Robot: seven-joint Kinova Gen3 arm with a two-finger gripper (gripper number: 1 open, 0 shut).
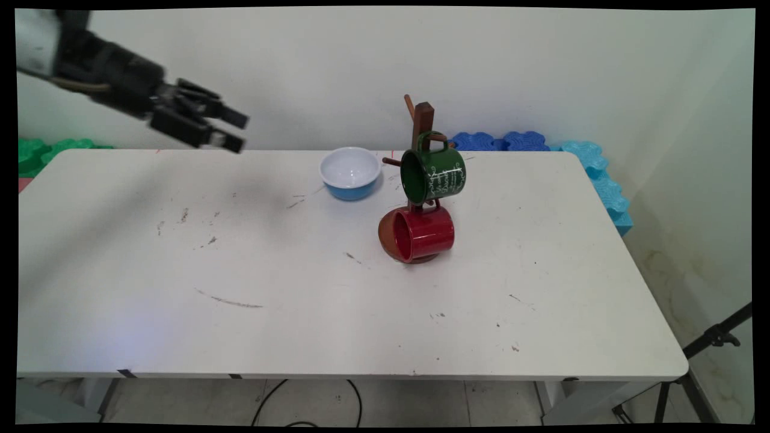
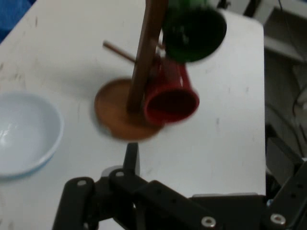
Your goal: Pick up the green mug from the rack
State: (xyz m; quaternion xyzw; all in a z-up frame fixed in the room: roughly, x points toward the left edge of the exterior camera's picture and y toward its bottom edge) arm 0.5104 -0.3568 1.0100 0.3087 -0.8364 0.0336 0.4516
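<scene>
Two mugs hang on a rack at the middle of the table, which is the largest thing under me. My pincer hangs in the air above the table's far left, well apart from everything, holding nothing, its two fingers a little apart. The rack is a brown post with pegs on a round brown base. A green mug hangs high on it, mouth turned to the left. A red mug hangs lower, just above the base, mouth also to the left. A bowl, blue outside and white inside, stands on the table just left of the rack, apart from it.

Only the main view shows white lettering on the green mug's side; I cannot read it. My hand view shows the rack's base almost whole, and the bowl's white inside at the left edge; of my pincer it shows the black linkage and both fingertips.
</scene>
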